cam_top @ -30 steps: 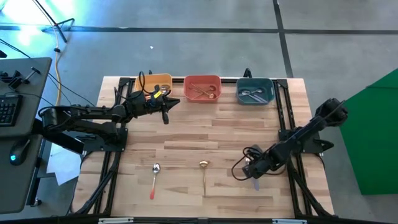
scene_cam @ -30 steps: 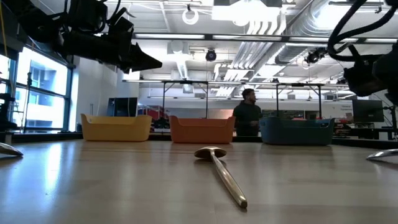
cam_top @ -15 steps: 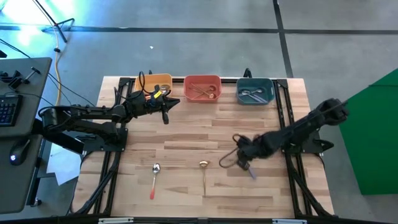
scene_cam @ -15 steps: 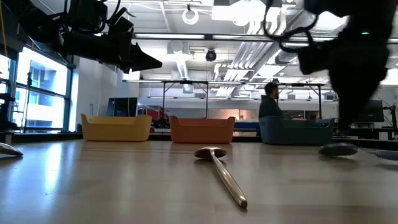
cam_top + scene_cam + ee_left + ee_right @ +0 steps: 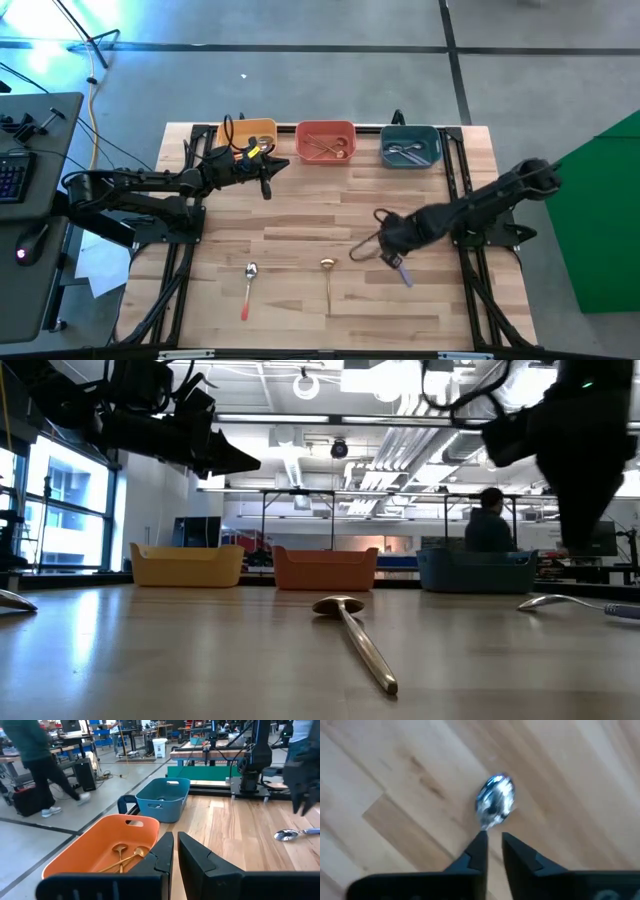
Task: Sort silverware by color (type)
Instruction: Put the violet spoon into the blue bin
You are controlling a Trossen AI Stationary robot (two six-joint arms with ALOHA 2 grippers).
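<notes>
My left claw [image 5: 266, 187] hung clenched and empty above the bench [image 5: 300, 215], just in front of the yellow bin [image 5: 247, 133]. Nearer the bench's front edge lay the red-handled spoon [image 5: 247, 287], and right of it the gold spoon [image 5: 327, 280]. Right again, my right claw [image 5: 391, 262] stood over the purple-handled spoon [image 5: 398, 268], fingers [image 5: 479, 851] a narrow gap apart beside its neck; I could not tell whether I gripped it. The arm hid most of that spoon from above. Spoons lay in the red bin [image 5: 325, 141] and teal bin [image 5: 410, 146]; the yellow bin's inside was largely in view, with silverware showing in it.
</notes>
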